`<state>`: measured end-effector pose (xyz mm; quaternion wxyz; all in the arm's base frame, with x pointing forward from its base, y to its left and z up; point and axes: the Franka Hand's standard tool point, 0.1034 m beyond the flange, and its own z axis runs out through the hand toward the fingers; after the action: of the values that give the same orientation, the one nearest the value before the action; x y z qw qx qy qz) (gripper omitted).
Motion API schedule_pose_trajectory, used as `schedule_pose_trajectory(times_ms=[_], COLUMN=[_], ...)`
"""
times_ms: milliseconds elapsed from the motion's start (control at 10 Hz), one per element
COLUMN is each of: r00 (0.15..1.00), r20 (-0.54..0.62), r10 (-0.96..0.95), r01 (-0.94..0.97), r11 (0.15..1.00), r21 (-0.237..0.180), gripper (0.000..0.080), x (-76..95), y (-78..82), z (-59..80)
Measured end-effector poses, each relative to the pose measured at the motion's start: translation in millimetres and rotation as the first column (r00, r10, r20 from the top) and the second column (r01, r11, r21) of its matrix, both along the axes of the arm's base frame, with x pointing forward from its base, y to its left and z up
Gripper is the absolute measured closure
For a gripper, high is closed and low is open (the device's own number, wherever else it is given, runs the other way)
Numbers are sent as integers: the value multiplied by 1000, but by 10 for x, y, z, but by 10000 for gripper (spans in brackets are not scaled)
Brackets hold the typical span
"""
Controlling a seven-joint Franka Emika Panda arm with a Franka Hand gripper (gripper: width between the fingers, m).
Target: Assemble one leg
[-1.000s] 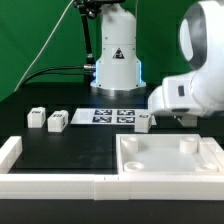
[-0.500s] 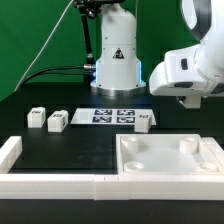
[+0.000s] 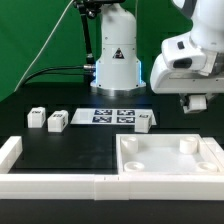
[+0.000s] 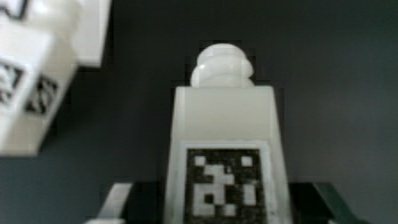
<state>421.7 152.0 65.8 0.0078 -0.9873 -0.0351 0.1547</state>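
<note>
A black table [image 3: 80,140] fills the scene. The white arm [image 3: 190,55] stands over the exterior view's right side. Below it lies a large white panel [image 3: 160,160] with a raised rim and round corner sockets, and a white rail [image 3: 60,185] runs along the near edge. The marker board [image 3: 112,116] lies flat near the middle. Two spare blocks [image 3: 37,118] [image 3: 58,121] sit well to its left and a third block [image 3: 146,121] just beside its right end.

The gripper [image 3: 197,103] hangs behind the panel's right part, clear of the table. In the wrist view its fingers [image 4: 119,200] pinch the leg [image 4: 222,130] from both sides, tag face showing and rounded peg pointing away. A tagged white piece [image 4: 32,80] lies close by.
</note>
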Motion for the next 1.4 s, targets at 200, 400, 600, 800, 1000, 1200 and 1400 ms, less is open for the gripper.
schedule_pose_trajectory(times_ms=[200,400,600,800,1000,1200,1400], r00=[984,944,890,897,887,858,859], r20=[176,329,456,441,460,510,508], r10=[-21,-20,10,37,52,66,71], r01=[16,1,-50,-72,-88,-104,-111], r11=[999,998,996,995,995,993,993], r21=[29,58,76,63,57,47,47], gripper=[508,508,508,508,508,508,508], x=[106,68,86,328,560,862,816], y=[-79,-24,-23,-163,-303,-465,-425], z=[76,34,45,239,425,484,454])
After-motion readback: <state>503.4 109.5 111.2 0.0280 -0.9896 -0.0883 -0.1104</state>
